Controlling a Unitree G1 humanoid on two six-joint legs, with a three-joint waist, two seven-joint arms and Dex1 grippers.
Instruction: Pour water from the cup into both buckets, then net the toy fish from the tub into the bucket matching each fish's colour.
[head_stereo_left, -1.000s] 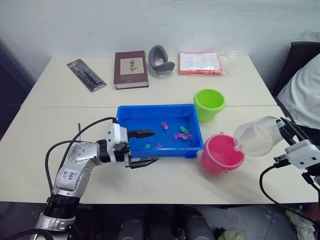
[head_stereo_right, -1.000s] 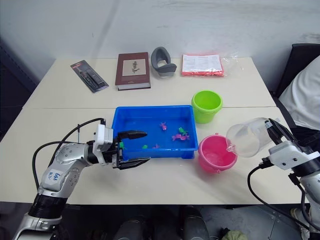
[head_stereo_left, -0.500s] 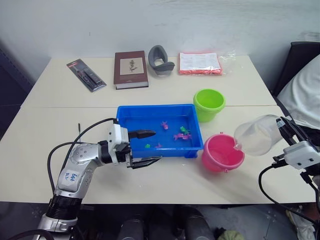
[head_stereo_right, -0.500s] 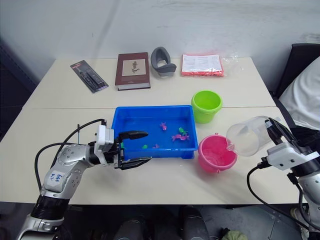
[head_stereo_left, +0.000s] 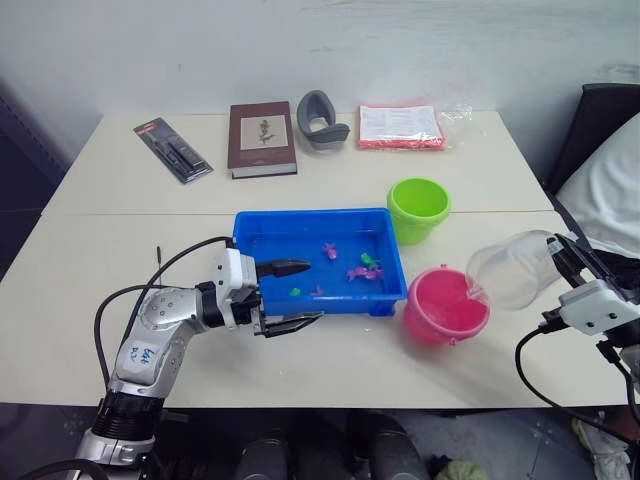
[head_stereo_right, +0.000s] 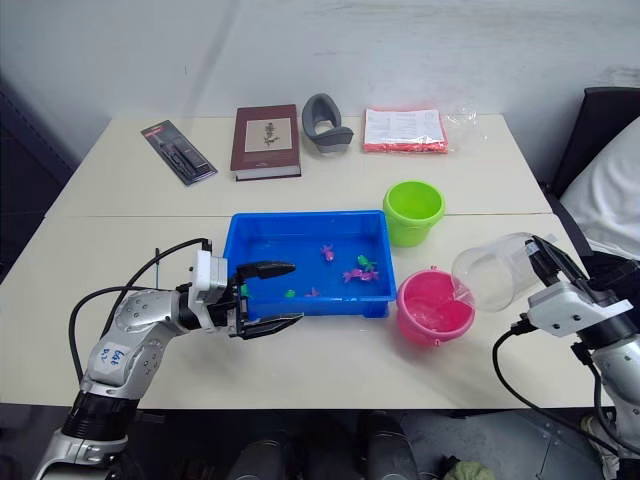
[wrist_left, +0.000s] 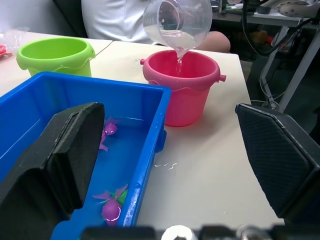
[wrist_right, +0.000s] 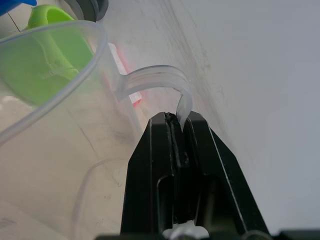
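My right gripper (wrist_right: 179, 120) is shut on the thin handle of the clear cup (head_stereo_left: 510, 270). The cup is tipped on its side with its spout over the pink bucket (head_stereo_left: 445, 305). In the left wrist view a thin stream of water (wrist_left: 178, 52) falls from the cup (wrist_left: 177, 22) into that pink bucket (wrist_left: 182, 87). The green bucket (head_stereo_left: 418, 208) stands behind it, beside the blue tub (head_stereo_left: 310, 213). Several pink and green toy fish (head_stereo_left: 362, 270) lie in the tub's right half. My left gripper (head_stereo_left: 312, 292) hangs open at the tub's front left corner, holding nothing.
Along the far table edge lie a black packet (head_stereo_left: 172, 150), a brown book (head_stereo_left: 261, 138), a grey curved object (head_stereo_left: 318, 120) and a red-and-white packet (head_stereo_left: 400, 126). A person in white (head_stereo_left: 605, 190) sits at the right, close behind the cup.
The cup and my right gripper have crept slightly left toward the pink bucket while staying tipped. The left arm is almost still.
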